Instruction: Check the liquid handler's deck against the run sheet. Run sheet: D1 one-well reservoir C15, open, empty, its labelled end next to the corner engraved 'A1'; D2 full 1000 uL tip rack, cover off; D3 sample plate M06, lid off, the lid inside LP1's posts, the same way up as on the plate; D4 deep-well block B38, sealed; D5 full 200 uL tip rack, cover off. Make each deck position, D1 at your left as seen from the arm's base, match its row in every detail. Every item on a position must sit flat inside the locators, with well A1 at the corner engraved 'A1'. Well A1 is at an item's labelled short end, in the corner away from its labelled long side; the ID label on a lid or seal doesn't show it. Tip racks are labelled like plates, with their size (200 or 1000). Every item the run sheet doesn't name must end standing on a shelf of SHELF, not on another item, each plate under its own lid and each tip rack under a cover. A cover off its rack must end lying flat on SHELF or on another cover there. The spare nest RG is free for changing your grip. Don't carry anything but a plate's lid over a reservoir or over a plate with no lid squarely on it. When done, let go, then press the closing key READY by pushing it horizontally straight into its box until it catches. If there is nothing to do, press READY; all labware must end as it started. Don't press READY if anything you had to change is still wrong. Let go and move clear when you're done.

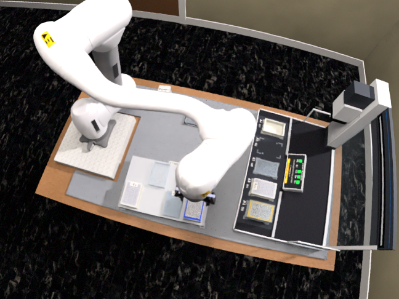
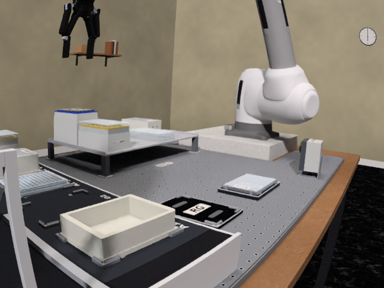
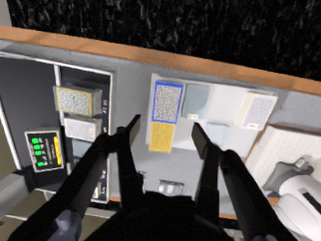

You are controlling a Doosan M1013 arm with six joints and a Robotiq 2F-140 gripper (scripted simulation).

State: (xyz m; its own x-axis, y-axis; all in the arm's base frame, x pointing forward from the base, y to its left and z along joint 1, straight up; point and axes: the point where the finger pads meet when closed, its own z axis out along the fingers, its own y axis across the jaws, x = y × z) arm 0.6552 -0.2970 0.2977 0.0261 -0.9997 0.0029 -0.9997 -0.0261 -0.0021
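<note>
My gripper [image 2: 79, 31] is open and empty, high above the shelf SHELF [image 2: 124, 144]. In the wrist view its fingers frame a blue-rimmed tip rack [image 3: 166, 102] and a yellow-rimmed tip rack [image 3: 161, 136] standing side by side on the shelf. The blue-rimmed rack [image 1: 193, 210] is uncovered; the yellow-rimmed one [image 2: 104, 134] carries a cover. On the deck, the open reservoir [image 1: 273, 127] sits at D1, D2 [image 1: 269, 146] is bare, a clear plate [image 1: 266, 167] is at D3, a white block [image 1: 263, 188] at D4, and a yellow-rimmed rack [image 1: 260, 210] at D5.
The shelf also holds two flat clear covers [image 1: 159, 173] [image 1: 170, 205] and a white labelled item [image 1: 131, 192]. A lid [image 2: 249, 184] lies in the LP1 nest, beside the RG nest [image 2: 202, 211]. A small box [image 2: 312, 156] stands near the table edge. A gantry [image 1: 354, 109] stands behind the deck.
</note>
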